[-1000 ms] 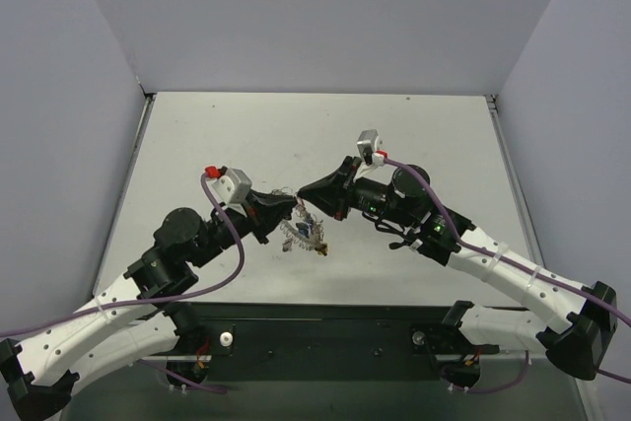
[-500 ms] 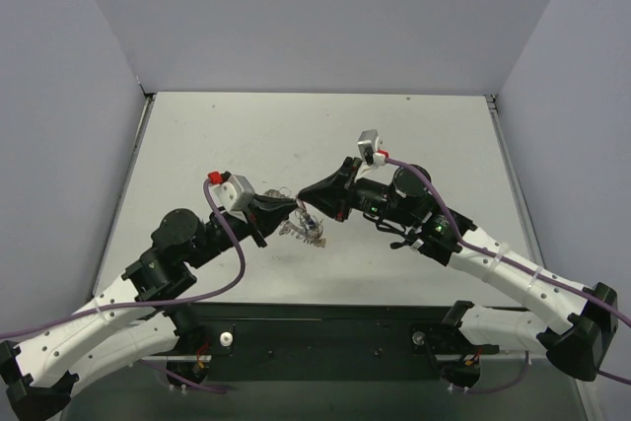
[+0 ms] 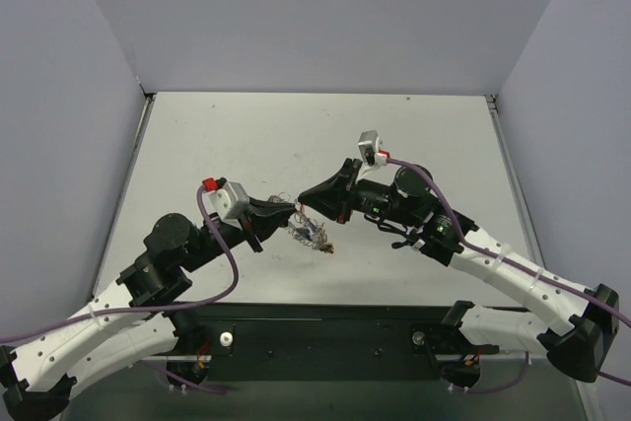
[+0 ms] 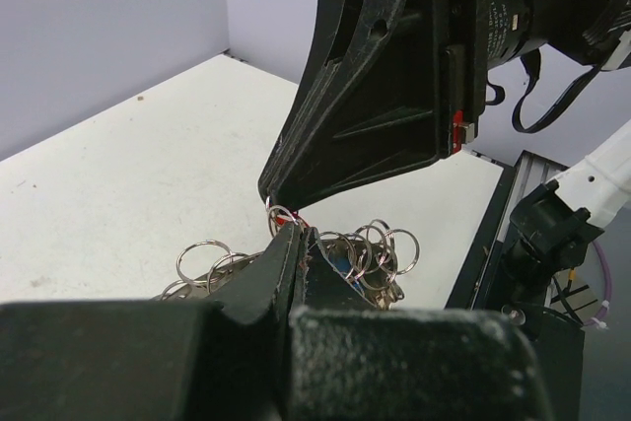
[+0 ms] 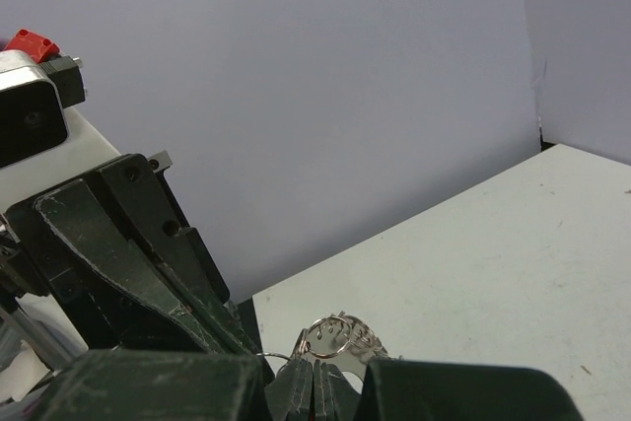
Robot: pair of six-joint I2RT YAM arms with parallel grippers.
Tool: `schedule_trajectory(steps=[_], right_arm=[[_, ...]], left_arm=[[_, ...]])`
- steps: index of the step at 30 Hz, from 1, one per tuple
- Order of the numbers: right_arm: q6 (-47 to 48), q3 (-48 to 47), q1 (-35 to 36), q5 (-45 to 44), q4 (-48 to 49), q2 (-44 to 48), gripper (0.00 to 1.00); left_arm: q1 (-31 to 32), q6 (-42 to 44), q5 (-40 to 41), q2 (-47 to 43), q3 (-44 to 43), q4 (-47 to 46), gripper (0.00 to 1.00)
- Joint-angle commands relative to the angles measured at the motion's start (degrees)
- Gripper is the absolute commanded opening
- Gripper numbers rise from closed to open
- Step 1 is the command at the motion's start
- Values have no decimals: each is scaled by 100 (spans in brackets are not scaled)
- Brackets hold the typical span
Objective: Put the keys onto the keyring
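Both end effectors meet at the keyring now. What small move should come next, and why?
Probably hold the left end effector steady and let the right end effector nudge its wire slightly toward it. Both look shut on the keyring, with their tips almost touching. Whether a key has threaded on is not visible.

Two pincers, one keyring, several bunched rings.

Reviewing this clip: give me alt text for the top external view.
The left gripper and right gripper meet tip to tip over the middle of a white table, pinching a silvery keyring bundle flecked with blue and gold. Pale grey walls enclose the table on three sides.
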State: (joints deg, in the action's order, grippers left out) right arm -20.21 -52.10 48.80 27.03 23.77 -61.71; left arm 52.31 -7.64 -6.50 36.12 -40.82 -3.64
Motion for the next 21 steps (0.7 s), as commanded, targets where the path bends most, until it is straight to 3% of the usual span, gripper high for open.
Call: schedule_trajectory(steps=[1,21], right_arm=[[61,-38,-90,-198,286,63,0],[-80,138,-195,821,717,177,0]], left_arm=[[174,-53,-694,-175,-119,-814,0],[174,-54,-756,-413,452,-1973,0]])
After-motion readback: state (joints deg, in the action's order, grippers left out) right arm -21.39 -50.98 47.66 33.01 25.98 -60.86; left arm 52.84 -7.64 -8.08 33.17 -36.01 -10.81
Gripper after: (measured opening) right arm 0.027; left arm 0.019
